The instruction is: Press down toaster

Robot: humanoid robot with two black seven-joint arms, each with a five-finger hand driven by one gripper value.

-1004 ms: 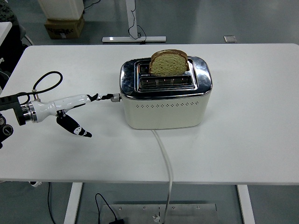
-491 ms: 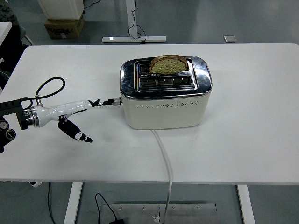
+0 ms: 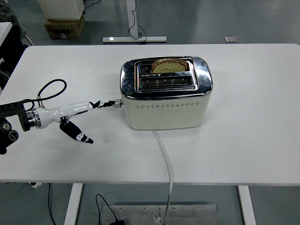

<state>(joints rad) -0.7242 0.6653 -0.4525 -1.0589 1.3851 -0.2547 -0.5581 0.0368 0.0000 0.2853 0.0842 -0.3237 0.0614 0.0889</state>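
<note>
A white table [image 3: 253,117] fills most of the view. At its middle stands a cream toaster [image 3: 165,101] with a chrome top and two slots. A slice of bread [image 3: 169,66] sits low in the far slot, only its upper crust showing above the rim; the near slot holds nothing visible. A white cord [image 3: 165,159] runs from the toaster's near side across the table and over the near edge. The left arm [image 3: 11,121] enters from the left edge, with a black cable loop [image 3: 49,88] above its wrist. Its left hand [image 3: 70,112] is white and black, stretched toward the toaster's left end, where a small lever [image 3: 118,103] sticks out. The extended fingertips [image 3: 108,103] meet the lever, touching or pressing it; another finger hangs down and apart, pointing at the table, so the hand is spread and grips nothing. On the floor beyond the table sit a cardboard box [image 3: 64,27] and a stand's base [image 3: 134,39].
</note>
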